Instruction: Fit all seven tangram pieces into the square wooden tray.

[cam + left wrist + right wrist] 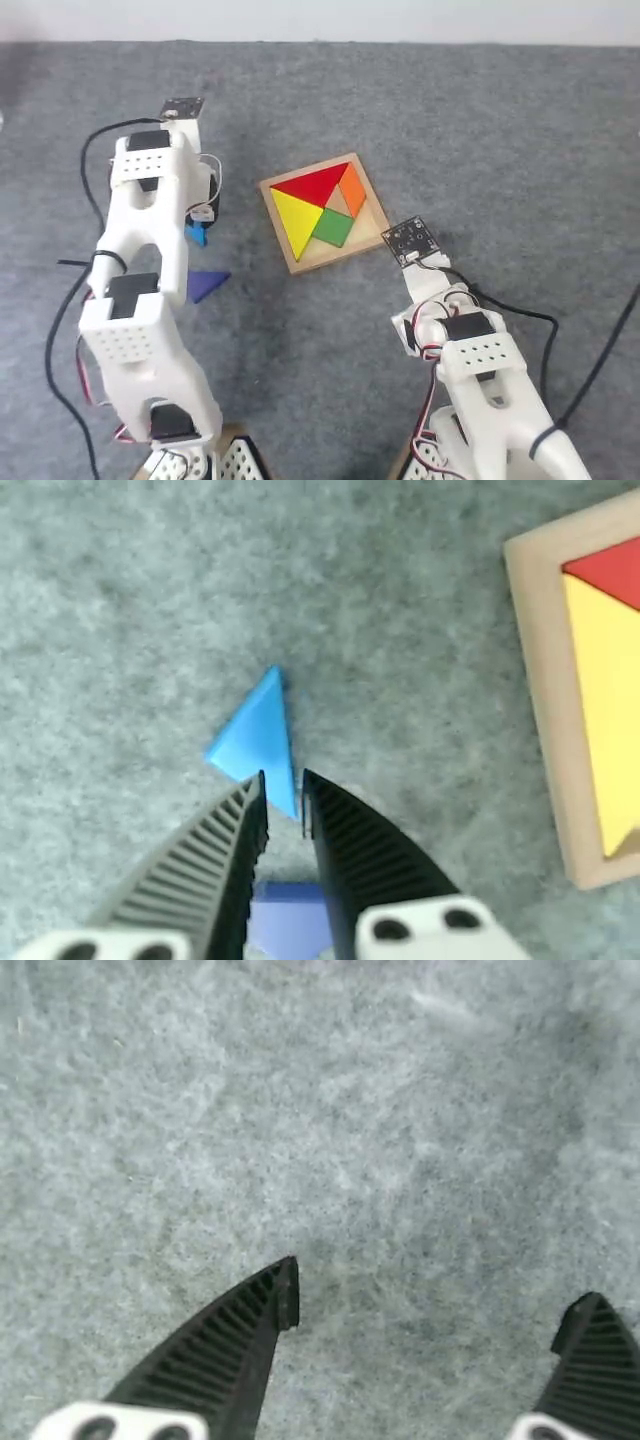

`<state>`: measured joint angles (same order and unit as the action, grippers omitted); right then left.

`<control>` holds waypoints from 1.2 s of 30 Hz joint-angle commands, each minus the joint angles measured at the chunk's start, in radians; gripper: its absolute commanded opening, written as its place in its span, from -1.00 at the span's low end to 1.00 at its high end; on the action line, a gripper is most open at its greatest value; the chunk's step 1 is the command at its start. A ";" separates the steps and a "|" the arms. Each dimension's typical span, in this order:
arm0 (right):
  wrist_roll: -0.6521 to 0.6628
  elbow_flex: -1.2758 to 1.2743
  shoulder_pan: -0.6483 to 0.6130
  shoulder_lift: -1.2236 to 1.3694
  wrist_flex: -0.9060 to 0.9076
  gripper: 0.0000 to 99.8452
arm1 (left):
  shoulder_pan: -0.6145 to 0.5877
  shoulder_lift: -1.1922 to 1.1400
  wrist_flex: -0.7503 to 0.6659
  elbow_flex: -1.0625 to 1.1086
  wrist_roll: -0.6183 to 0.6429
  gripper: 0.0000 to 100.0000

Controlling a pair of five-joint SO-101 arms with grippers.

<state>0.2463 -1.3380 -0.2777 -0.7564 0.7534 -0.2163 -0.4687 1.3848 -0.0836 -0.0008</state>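
Observation:
The square wooden tray [300, 262] holds a red triangle [315, 186], a yellow triangle [293, 219], an orange piece [353, 190] and a green square [333, 228]. Left of the tray, my left gripper [283, 788] is shut but empty just above a light blue triangle [256, 738], which also peeks out under the left arm [196, 236]. A dark purple triangle [207, 285] lies on the carpet just in front of it. My right gripper [440, 1300] is open over bare carpet, near the tray's front right corner. The tray's rim [535, 660] and its yellow triangle [605, 710] edge the left wrist view.
Grey carpet covers the whole table. The left arm [140, 290] stretches along the left side, the right arm [475, 350] comes in from the front right. Black cables trail beside both arms. Open carpet lies behind and right of the tray.

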 commanded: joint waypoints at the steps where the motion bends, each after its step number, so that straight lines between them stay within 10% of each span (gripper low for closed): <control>1: 0.011 0.008 -0.004 0.001 -0.016 -0.20 | -0.009 0.066 0.002 -0.028 -0.003 -0.69; 36: 0.011 0.008 -0.004 0.001 -0.016 -0.20 | -0.063 -0.252 0.132 -0.298 -0.150 -0.69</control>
<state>0.2463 -1.3380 -0.2777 -0.7564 0.7534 -0.2762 -0.7296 1.4661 -0.3491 -0.1327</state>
